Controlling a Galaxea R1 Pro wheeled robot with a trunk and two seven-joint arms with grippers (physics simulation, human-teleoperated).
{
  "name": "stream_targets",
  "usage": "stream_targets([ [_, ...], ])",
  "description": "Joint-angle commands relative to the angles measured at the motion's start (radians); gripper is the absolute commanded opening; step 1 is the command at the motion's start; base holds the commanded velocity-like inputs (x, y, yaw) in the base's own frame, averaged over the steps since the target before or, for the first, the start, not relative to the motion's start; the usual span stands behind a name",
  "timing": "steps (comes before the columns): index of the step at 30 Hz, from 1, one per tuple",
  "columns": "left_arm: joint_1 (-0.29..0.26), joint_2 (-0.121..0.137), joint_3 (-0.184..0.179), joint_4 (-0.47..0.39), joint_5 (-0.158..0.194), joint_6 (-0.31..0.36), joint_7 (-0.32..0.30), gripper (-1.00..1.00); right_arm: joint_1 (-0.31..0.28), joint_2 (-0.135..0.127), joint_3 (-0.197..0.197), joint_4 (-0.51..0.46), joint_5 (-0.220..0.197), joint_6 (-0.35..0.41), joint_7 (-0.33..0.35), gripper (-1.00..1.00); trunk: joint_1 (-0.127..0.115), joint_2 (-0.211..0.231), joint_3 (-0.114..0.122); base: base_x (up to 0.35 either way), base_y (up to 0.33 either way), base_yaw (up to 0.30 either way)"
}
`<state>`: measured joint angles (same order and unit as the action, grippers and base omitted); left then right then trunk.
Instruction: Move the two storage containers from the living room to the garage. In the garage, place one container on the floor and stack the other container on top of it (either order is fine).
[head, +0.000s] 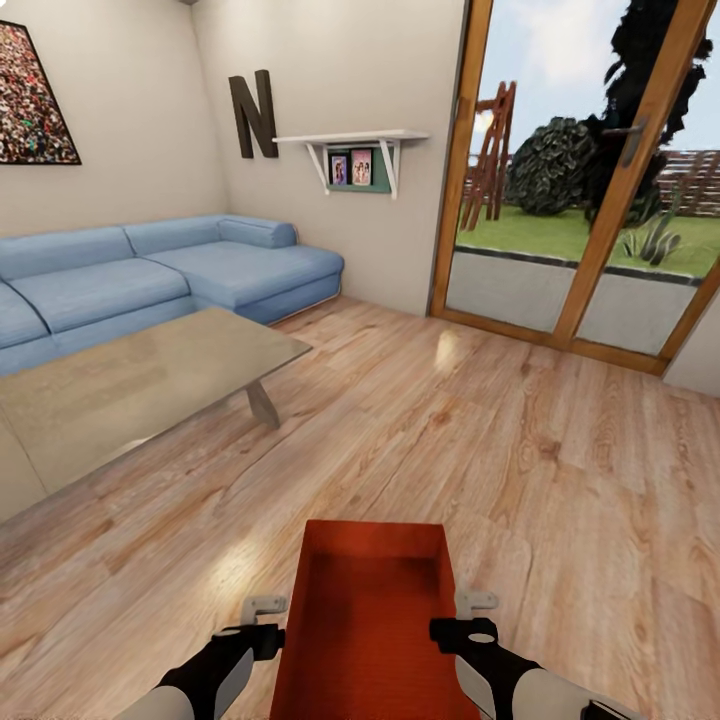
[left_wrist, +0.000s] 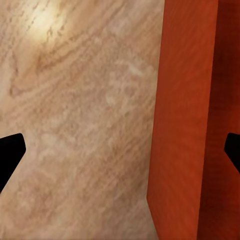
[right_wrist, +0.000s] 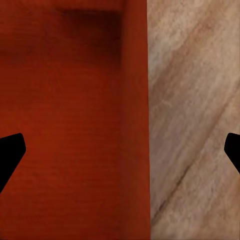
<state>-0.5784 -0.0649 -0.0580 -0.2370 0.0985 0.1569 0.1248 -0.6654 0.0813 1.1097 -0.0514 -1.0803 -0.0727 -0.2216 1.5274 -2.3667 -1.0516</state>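
The living room spread out ahead, its light wood-plank floor (head: 480, 420) running to the glazed wood-framed doors (head: 590, 190) at the far right, with a garden beyond the glass. A blue corner sofa (head: 150, 275) sat along the far left walls, and a low beige table (head: 130, 385) stood in front of it. A big dark letter "N" (head: 252, 113) hung on the wall beside a small white shelf (head: 352, 140) with pictures under it.

One red-orange storage container (head: 365, 630) was right in front of the robot, between the two arms, open top facing up and its inside bare.

The left claw (head: 266, 625) sat at the container's left wall, its fingers spread wide with the thin wall (left_wrist: 182, 120) between them. The right claw (head: 470, 618) sat at the right wall (right_wrist: 136, 120) likewise, fingers apart and straddling it. Neither claw was closed on the wall.
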Motion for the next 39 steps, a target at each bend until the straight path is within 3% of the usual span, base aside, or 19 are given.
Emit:
stream_targets([
  [1,0.0,0.0,-0.006,-0.002,0.01,0.006,0.006,1.0,0.0,0.0,0.009,-0.001,-0.01,-0.002,-0.004,1.0,0.0,0.0,-0.002,0.0,0.0,0.0],
  [27,0.0,0.0,-0.006,-0.002,0.009,0.004,0.004,1.0,0.0,-0.001,0.009,-0.001,-0.01,-0.003,-0.012,1.0,0.0,0.0,-0.009,0.0,0.0,0.0],
  [39,0.0,-0.015,-0.009,-0.001,0.008,0.004,0.006,1.0,0.0,-0.004,0.009,-0.001,-0.011,-0.004,-0.006,1.0,0.0,0.0,-0.009,0.0,0.0,0.0],
])
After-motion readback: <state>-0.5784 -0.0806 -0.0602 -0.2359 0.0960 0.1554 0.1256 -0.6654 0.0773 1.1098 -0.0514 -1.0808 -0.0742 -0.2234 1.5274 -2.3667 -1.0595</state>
